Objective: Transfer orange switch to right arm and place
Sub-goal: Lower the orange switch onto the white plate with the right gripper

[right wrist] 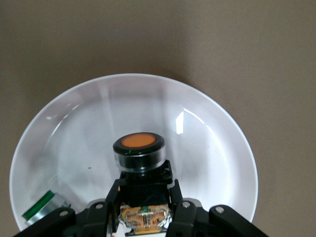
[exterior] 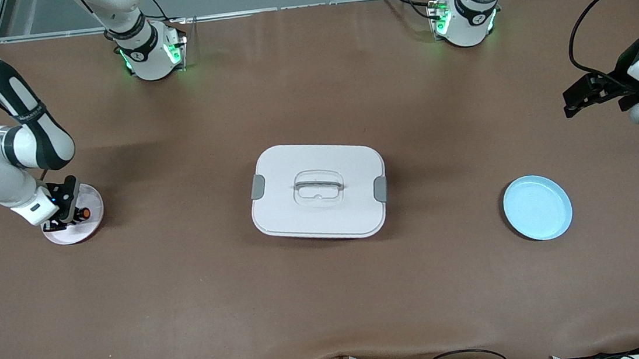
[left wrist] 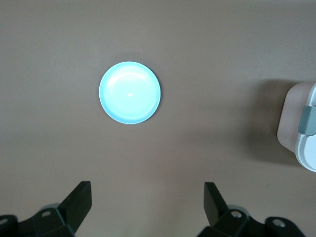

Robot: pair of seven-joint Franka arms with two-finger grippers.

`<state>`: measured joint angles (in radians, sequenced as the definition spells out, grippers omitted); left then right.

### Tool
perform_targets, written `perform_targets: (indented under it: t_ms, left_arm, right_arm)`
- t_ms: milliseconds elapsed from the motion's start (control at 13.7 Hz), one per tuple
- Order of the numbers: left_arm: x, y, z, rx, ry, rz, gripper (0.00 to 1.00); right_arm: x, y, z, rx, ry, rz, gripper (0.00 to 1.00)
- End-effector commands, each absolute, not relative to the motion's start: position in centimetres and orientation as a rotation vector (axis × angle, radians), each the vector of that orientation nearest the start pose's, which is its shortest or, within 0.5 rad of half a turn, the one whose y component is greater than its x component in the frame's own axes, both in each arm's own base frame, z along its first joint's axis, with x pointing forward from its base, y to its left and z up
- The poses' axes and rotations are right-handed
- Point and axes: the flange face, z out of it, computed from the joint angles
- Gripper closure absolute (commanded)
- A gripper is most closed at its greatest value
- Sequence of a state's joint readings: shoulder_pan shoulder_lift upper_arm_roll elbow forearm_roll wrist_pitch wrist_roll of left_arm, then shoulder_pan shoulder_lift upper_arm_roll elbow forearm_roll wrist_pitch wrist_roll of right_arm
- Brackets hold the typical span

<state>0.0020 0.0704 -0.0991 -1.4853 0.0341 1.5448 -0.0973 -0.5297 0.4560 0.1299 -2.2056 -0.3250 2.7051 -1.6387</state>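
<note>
While my right hand hangs low over the white plate at the right arm's end of the surface, it is clamped on the black body of the orange switch, which the right wrist view shows sticking out sideways from between my fingers, orange face away from the hand. Its long axis runs across my fingers, over the plate's floor, so I judge the coming move to be a plain drop: open and let it settle inside the rim. A small green-and-silver part already lies in that plate, off to one side of the switch. At mid-surface sits the white lidded box, then the blue plate, bare. My left hand waits up over the surface's end, spread wide, holding nothing
</note>
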Motion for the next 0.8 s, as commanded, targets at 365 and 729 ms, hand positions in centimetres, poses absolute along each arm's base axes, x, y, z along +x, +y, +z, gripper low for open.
perform_targets:
  t_ms: [365, 729]
  left_arm:
    - [56.7, -4.5, 65.0, -3.114, -0.009, -0.114, 0.00]
    - [57.1, -0.6, 63.2, -3.170, -0.098, -0.091, 0.00]
  right_arm:
    - [52.8, -20.9, 18.2, -2.378, -2.228, 0.078, 0.00]
    - [52.9, -21.0, 20.9, -2.424, -2.156, 0.147, 0.00]
